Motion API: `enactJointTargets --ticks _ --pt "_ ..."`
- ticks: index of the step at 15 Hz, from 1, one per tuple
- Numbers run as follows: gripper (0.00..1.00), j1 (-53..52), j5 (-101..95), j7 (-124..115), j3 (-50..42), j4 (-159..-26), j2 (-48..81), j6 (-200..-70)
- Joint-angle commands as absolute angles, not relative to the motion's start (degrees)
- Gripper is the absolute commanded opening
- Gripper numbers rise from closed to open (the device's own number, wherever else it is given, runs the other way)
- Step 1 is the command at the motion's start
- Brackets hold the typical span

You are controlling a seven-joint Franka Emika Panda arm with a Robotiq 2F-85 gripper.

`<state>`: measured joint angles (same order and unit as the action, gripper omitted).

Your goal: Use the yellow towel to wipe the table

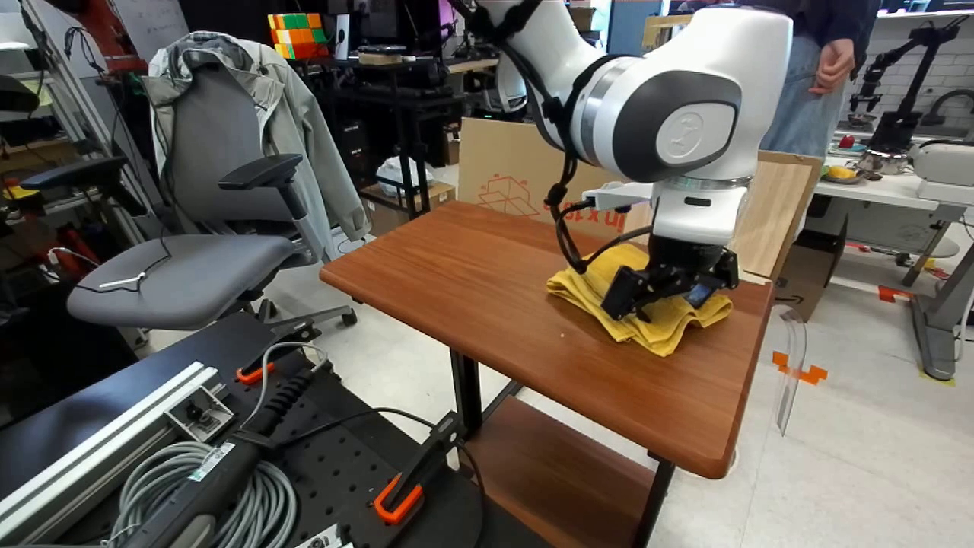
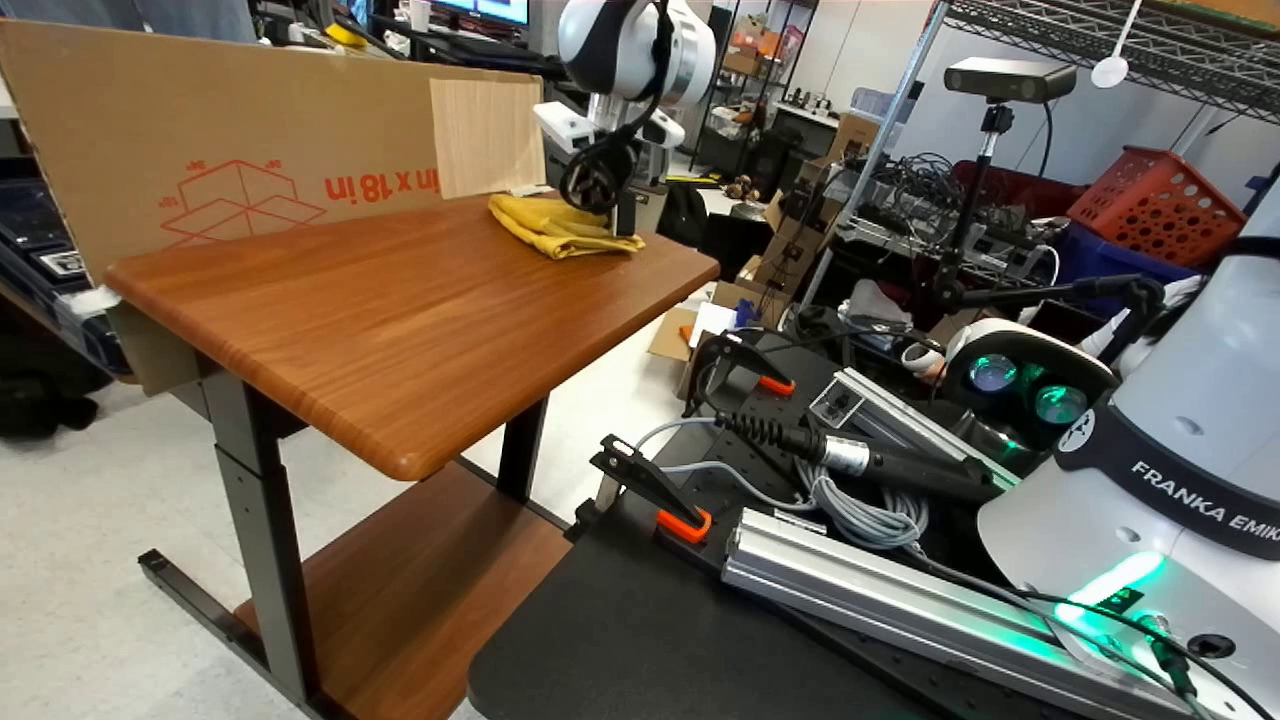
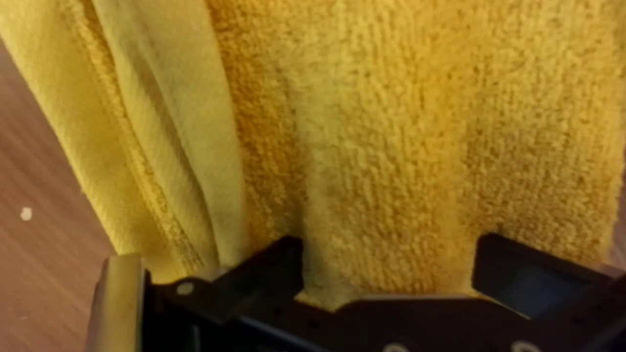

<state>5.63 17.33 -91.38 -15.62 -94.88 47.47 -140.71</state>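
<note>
"Two fingers (image 3: pixel 528 278), and what do they hold?"

"Nothing: my gripper (image 3: pixel 389 249) is spread wide, with the towel (image 3: pixel 401 122) directly below and part of it showing between them"

"Where does it lie on the table (image 1: pixel 472 266)?"

"Loosely folded toward one end, under me in both exterior views"

"And its folds, which way?"

"Ahead of me in the wrist view they run lengthwise, across the line my fingers would close along. So I judge no twist is needed: a straight squeeze should gather a ridge. Whether I press into the towel or hang just above, I can't tell, so I'd lower gently before closing"
</note>
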Motion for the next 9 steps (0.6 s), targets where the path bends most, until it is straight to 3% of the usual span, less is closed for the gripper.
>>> enactJointTargets --ticks 1,9 --pt "1.0 6.4 16.1 -95.2 -13.8 -84.8 54.1 -136.5" --pt "1.0 -6.4 9.2 -90.2 -6.7 -91.6 49.1 -141.3"
